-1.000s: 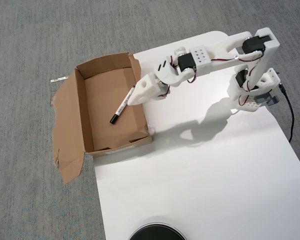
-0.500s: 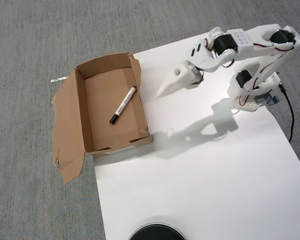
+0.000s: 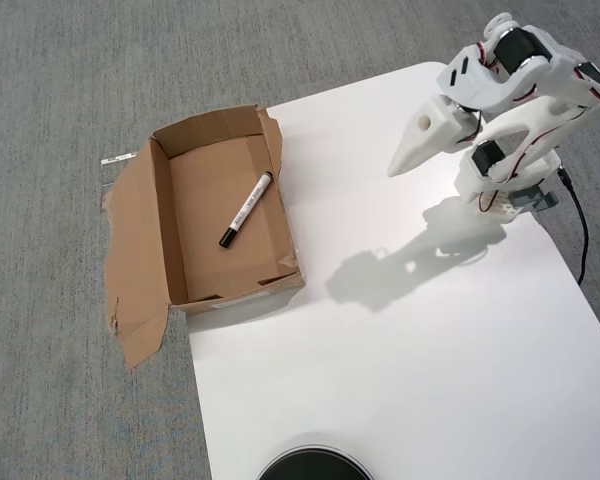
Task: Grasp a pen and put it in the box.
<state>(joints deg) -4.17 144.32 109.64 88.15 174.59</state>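
Observation:
In the overhead view the white pen [image 3: 247, 209] with its black cap lies slanted on the floor of the brown cardboard box [image 3: 161, 220], cap end toward the box's near side. My white gripper [image 3: 399, 166] hangs folded back over the white table near the arm's base, well to the right of the box. Its fingers come together in a point and hold nothing.
The white tabletop [image 3: 400, 360] fills the right and lower part of the view, with grey carpet [image 3: 60, 80] around it. A torn flap [image 3: 130, 290] of the box spreads onto the carpet. A black round object [image 3: 310, 468] shows at the bottom edge. A black cable [image 3: 580, 220] runs by the arm's base.
The gripper left the pen in the box and pulled back to the right toward the arm's base, keeping about the same height as the arm folded. The pen stays in the box.

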